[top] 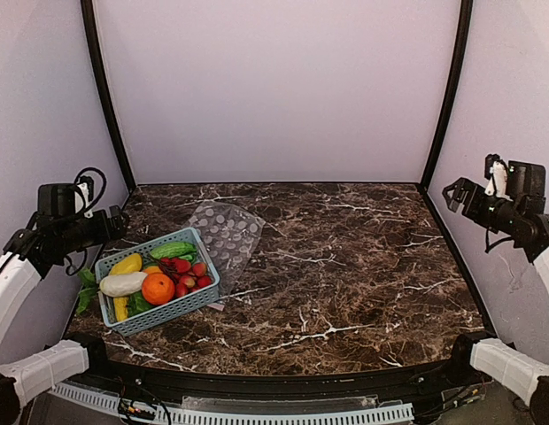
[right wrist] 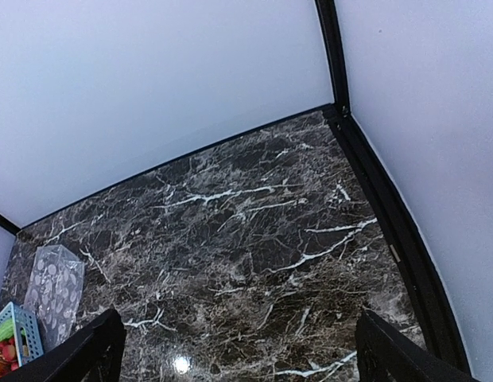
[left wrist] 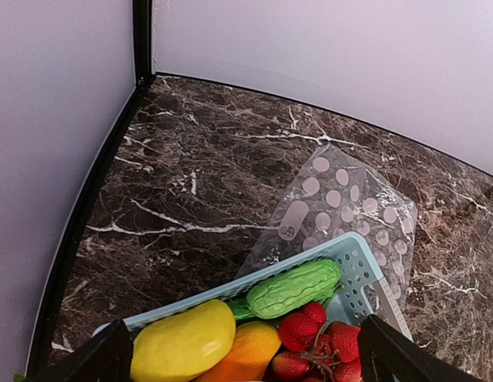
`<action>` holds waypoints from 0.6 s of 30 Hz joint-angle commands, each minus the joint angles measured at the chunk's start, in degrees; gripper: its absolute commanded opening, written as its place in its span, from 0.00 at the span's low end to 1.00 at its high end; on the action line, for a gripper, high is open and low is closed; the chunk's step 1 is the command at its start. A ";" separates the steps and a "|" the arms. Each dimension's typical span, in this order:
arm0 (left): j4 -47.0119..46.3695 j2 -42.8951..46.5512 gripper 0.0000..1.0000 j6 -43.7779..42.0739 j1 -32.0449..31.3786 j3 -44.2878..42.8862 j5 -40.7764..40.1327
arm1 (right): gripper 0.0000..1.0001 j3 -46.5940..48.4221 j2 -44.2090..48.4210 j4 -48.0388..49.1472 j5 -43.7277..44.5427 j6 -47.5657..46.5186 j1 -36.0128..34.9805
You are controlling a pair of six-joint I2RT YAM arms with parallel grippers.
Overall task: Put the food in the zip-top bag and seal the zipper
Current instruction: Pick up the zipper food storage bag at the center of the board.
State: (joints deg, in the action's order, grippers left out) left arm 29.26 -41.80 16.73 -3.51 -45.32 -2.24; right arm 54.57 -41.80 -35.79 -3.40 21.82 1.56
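The food lies in a light blue basket (top: 200,265) at the table's left: an orange (top: 158,288), a white radish (top: 122,284), a yellow pepper (top: 126,264), a green cucumber (top: 172,250) and red strawberries (top: 188,274). Leafy greens (top: 84,292) hang outside its left wall. The clear dotted zip-top bag (top: 228,232) lies flat behind the basket, partly under its right corner. The zipper shows as a thin ribbed strip (left wrist: 390,301) beside that corner. My left gripper (top: 113,223) hovers open above the basket's far left corner, holding nothing. My right gripper (top: 453,192) hangs open and holding nothing at the far right, high over the table's edge.
Dark marble table (top: 345,266) enclosed by pale walls and black corner posts (top: 104,97). In the left wrist view the cucumber (left wrist: 294,288), a yellow fruit (left wrist: 183,342) and strawberries (left wrist: 318,338) lie between my fingers. The right wrist view shows the bag (right wrist: 56,290) far left.
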 commanded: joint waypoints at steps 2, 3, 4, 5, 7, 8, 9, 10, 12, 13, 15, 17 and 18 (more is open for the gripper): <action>-3.05 -8.76 1.00 1.60 -8.89 -4.46 -3.42 | 0.99 4.04 -6.74 -7.27 -8.33 -0.28 0.28; -3.36 -11.93 1.00 1.50 -11.50 -5.73 -4.27 | 0.98 3.86 -6.83 -7.33 -9.19 -0.26 0.24; -3.97 -13.63 1.00 1.48 -12.74 -6.44 -4.53 | 0.99 3.56 -6.49 -7.22 -9.84 -0.24 0.28; -4.44 -16.90 1.00 1.49 -14.97 -7.85 -4.79 | 0.99 3.15 -6.09 -6.88 -10.38 -0.12 0.26; -5.95 -21.49 1.00 1.47 -18.18 -10.31 -5.13 | 0.99 2.39 -5.09 -6.40 -11.67 -0.43 0.27; -6.75 -23.02 1.00 1.33 -20.48 -11.28 -5.36 | 0.99 2.16 -4.71 -6.27 -12.79 -0.79 0.23; -7.08 -26.30 1.00 1.26 -21.80 -13.68 -6.01 | 0.99 2.20 -4.59 -6.23 -13.81 -1.08 0.28; -7.14 -28.02 1.00 1.04 -24.24 -15.03 -6.37 | 0.99 2.21 -4.49 -6.30 -14.74 -1.30 0.28; -7.19 -33.80 1.00 0.88 -27.59 -18.70 -8.08 | 0.98 2.19 -4.52 -6.40 -15.99 -1.59 0.28; -7.19 -37.57 1.00 0.91 -28.57 -21.11 -10.23 | 0.99 2.13 -4.67 -6.46 -16.32 -1.61 0.24; -6.89 -43.49 1.00 1.57 -30.94 -24.76 -12.48 | 0.99 2.36 -5.28 -6.75 -17.21 -1.44 0.26; -6.71 -49.48 1.00 2.88 -32.43 -28.51 -13.10 | 0.99 2.75 -5.81 -6.95 -18.71 -1.43 0.28; -6.69 -52.89 1.00 3.60 -33.32 -29.83 -13.25 | 0.99 2.82 -5.90 -6.93 -19.22 -1.43 0.27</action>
State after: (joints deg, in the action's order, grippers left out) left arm 21.96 -86.85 18.28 -34.50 -70.63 -11.77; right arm 57.06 -47.07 -42.63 -18.76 21.23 1.56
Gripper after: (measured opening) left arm 0.996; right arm 0.987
